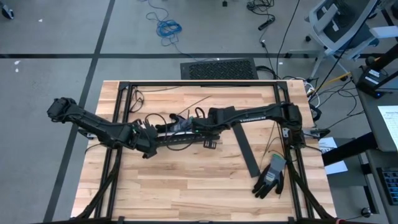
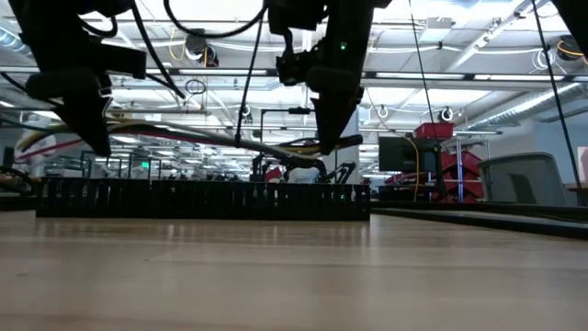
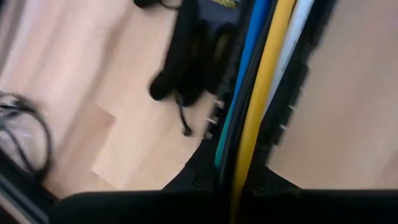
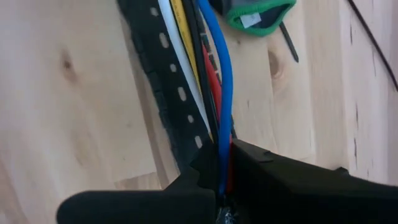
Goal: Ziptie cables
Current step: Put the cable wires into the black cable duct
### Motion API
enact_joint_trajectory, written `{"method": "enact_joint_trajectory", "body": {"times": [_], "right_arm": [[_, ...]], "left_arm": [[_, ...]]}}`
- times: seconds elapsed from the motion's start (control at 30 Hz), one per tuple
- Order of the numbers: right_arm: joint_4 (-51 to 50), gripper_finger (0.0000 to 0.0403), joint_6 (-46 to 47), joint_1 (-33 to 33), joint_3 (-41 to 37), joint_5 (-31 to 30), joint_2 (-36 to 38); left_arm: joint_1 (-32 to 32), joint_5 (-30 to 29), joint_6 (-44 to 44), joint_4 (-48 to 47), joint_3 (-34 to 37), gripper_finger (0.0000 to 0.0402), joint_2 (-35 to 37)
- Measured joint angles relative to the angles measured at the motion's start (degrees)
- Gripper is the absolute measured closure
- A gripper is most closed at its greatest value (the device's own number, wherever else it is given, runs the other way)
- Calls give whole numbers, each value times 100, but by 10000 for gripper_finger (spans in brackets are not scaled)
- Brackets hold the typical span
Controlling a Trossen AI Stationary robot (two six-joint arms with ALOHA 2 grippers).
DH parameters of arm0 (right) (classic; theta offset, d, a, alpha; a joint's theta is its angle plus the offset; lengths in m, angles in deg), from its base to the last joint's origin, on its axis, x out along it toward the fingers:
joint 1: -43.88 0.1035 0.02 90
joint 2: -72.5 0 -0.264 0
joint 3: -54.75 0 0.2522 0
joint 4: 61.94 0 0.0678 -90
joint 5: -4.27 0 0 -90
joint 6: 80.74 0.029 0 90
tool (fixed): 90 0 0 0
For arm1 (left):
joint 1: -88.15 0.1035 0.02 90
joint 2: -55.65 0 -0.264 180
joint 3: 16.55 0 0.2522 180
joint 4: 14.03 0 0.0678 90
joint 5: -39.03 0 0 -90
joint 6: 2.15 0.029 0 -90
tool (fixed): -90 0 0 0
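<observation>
The cables point(image 4: 211, 87) are a bundle of white, yellow, red, blue and black wires. In the low view the cables point(image 2: 202, 136) hang in the air between my two grippers, just above the black slotted duct point(image 2: 202, 198). The duct point(image 1: 180, 142) lies flat on the middle of the table. My left gripper point(image 1: 146, 142) is at the duct's left end and is shut on the bundle. My right gripper point(image 1: 186, 126) is a little farther right and is also shut on it. My left gripper point(image 3: 236, 186) pinches the bundle between its two fingers; the yellow, blue and white wires point(image 3: 261, 106) run straight out from between them. The bundle is lifted clear of the duct point(image 3: 292, 99). My left gripper point(image 2: 87, 129) comes down at it from above. My right gripper point(image 4: 222, 180) pinches the bundle where the blue and red wires point(image 4: 221, 140) converge between its fingers. My right gripper point(image 2: 326, 138) reaches down from above. From there the wires run on above the duct point(image 4: 168, 81), lifted off it.
A loose black duct strip point(image 1: 247, 149) lies slanted right of centre, and a grey-and-green glove point(image 1: 270, 176) near the right front corner. Black frame rails point(image 1: 199, 83) edge the table. A thin black strip point(image 4: 287, 40) lies beside the glove point(image 4: 258, 15). The near half is bare wood.
</observation>
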Motion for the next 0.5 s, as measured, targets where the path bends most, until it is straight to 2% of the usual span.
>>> {"method": "enact_joint_trajectory", "body": {"times": [0.1, 0.3, 0.43, 0.5], "right_arm": [[-1, 403, 36, -82, 2, 27, -31], [-108, 403, 164, -234, -7, 351, -117], [-135, 403, 150, -310, -9, 470, -117], [-159, 403, 149, -381, -10, 728, -117]], "left_arm": [[24, -250, 7, 43, 15, 388, -35], [74, -234, 609, 277, 18, 388, -257], [90, -143, 923, 407, 18, 388, -611], [92, -145, 940, 435, 18, 388, -820]]}}
